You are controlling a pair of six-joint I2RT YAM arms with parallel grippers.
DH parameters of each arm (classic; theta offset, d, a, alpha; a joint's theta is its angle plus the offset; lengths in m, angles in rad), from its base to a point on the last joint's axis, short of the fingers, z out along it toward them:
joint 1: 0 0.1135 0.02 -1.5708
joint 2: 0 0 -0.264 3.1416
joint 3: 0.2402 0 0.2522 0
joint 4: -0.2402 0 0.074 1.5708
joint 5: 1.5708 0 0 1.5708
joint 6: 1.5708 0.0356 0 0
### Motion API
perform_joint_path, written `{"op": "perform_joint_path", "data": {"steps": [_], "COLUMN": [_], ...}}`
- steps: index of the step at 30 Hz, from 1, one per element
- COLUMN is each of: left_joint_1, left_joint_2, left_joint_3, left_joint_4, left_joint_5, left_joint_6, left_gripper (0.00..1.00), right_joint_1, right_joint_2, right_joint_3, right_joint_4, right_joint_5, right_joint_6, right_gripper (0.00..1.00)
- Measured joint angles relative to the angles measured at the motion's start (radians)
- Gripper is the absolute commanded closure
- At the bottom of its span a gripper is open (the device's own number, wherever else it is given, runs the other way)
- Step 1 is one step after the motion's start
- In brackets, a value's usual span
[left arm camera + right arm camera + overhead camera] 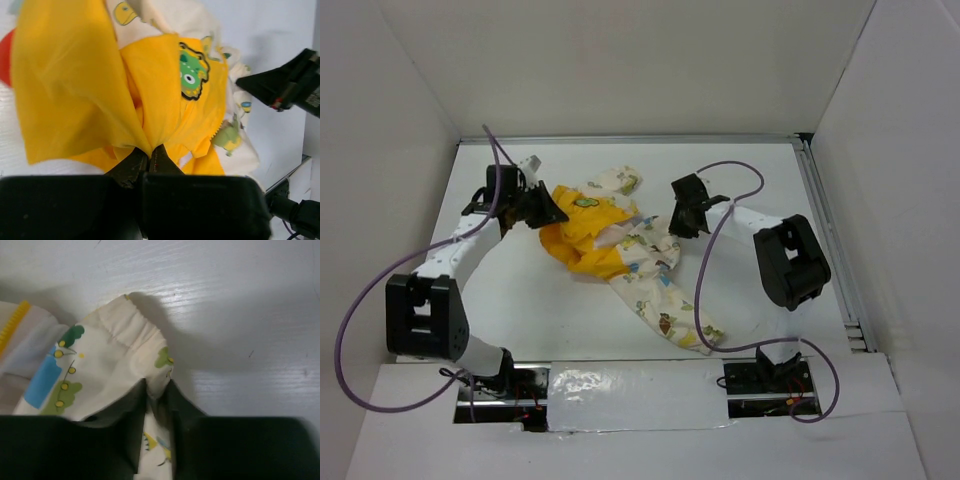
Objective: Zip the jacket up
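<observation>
The left jaws are pinched fully shut on a gathered fold of the orange-yellow outer panel. The cloth fans out from the nip, and a green cartoon patch (192, 70) faces up just beyond. The right jaws stand narrow, with a fold of cream printed fabric (120, 350) caught between them at an elasticated edge. A strip of yellow zip teeth (14, 322) shows at the far left of the right wrist view.

Between the two holds, the jacket (620, 250) lies crumpled mid-tabletop (550, 315). Its yellow outer panel faces up on the left and one sleeve (670, 320) trails toward the near right. The opposed grips look meant to draw the garment flat so its front edges can be found. The zip appears not yet joined, and neither hold is on the slider.
</observation>
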Motion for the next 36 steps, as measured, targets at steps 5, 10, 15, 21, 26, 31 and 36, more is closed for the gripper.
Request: {"op": "perform_joint_path", "data": {"steps": [5, 10, 15, 21, 26, 31, 36], "left_joint_1": [0.014, 0.046, 0.086, 0.143, 0.192, 0.209, 0.185], "left_joint_2": [-0.156, -0.29, -0.402, -0.396, -0.13, -0.075, -0.28], "left_joint_3": [-0.019, -0.007, 0.051, 0.048, 0.062, 0.008, -0.126], "left_joint_4": [-0.004, -0.059, -0.113, -0.097, -0.09, -0.109, -0.056], "left_joint_5": [0.009, 0.015, -0.031, 0.006, 0.066, 0.11, 0.166], "left_joint_6": [0.009, 0.026, 0.025, 0.021, 0.021, 0.02, 0.001], "left_gripper": [1.0, 1.0, 1.0, 0.77, 0.01, 0.01, 0.01], "right_joint_1": [0.005, 0.006, -0.018, -0.124, -0.204, -0.197, -0.159], "right_joint_2": [-0.06, -0.37, -0.722, -0.838, -0.625, -0.584, -0.632], "right_joint_3": [-0.037, -0.071, -0.062, -0.198, -0.291, -0.283, -0.254], "right_joint_4": [-0.002, -0.049, -0.097, -0.132, -0.203, -0.262, -0.212], "right_joint_5": [0.017, 0.126, 0.266, 0.271, 0.24, 0.259, 0.207], "right_joint_6": [-0.008, -0.014, 0.02, 0.074, 0.119, 0.121, 0.048], "right_gripper": [1.0, 1.0, 1.0, 0.82, 0.17, 0.0, 0.0]}}
